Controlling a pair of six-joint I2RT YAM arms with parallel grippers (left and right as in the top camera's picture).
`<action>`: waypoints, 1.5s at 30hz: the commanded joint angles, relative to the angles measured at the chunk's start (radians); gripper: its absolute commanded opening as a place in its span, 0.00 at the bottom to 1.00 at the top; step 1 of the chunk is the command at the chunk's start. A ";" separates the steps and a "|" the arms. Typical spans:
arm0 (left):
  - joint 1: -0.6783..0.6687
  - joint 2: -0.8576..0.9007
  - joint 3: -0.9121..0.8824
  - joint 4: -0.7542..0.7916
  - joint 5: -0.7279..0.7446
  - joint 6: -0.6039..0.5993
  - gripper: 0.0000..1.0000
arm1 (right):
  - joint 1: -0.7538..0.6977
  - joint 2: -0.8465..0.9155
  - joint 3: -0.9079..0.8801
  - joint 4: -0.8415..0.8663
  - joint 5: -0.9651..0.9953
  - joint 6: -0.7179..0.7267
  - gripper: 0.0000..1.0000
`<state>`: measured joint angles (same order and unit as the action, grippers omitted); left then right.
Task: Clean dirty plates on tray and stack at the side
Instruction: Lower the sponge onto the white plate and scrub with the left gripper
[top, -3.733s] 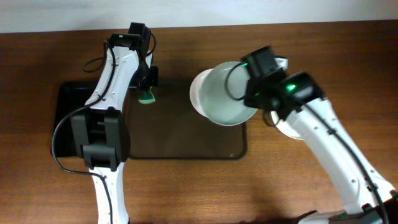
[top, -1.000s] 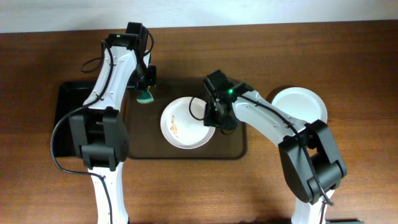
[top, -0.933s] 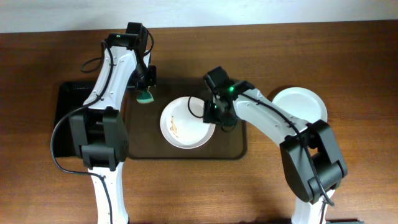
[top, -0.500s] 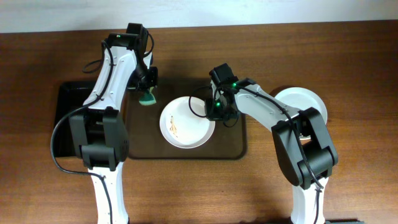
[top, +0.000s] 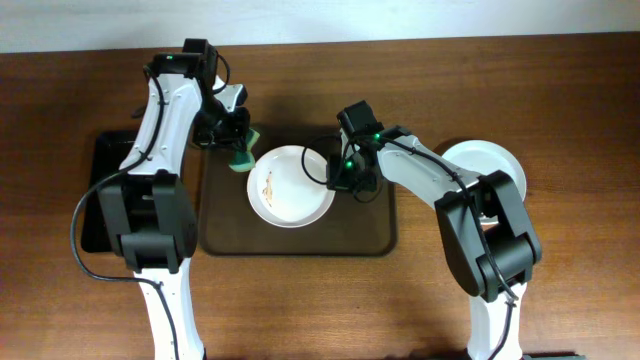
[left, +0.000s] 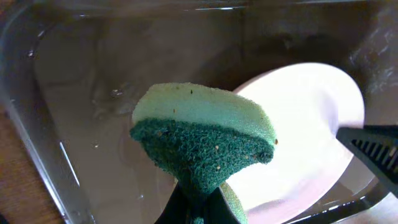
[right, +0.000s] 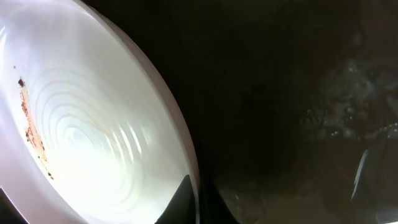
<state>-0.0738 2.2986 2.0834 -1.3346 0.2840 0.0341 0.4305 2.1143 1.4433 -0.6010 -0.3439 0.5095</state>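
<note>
Scrubbing is the step I judge to be in hand. My left pincer (top: 238, 150) is clenched on a green sponge (left: 202, 134), and the dirty plate (top: 292, 190) lies just past its tips, on the brown tray (top: 300, 238). My right pincer (top: 337, 177) grips that plate's rim, a finger on each side. Next, I think, the sponge must come down onto the streak of brown crumbs (right: 28, 121) while the right steadies the plate. The plate looks white, shallow and ringed inside. A second plate (top: 490, 165) sits well to the right of the right pincer, off the tray.
</note>
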 joint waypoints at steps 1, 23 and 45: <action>-0.034 0.004 -0.034 0.001 0.031 0.051 0.01 | -0.005 0.024 0.006 0.005 -0.012 0.027 0.04; -0.106 0.004 -0.426 0.219 0.086 0.061 0.01 | -0.005 0.024 0.006 0.011 -0.013 0.027 0.04; -0.105 0.003 -0.437 0.577 -0.259 -0.026 0.01 | -0.005 0.026 0.006 0.004 -0.012 0.031 0.04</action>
<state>-0.2008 2.2395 1.6745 -0.7002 0.1680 -0.0006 0.4259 2.1162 1.4448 -0.5743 -0.3420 0.5762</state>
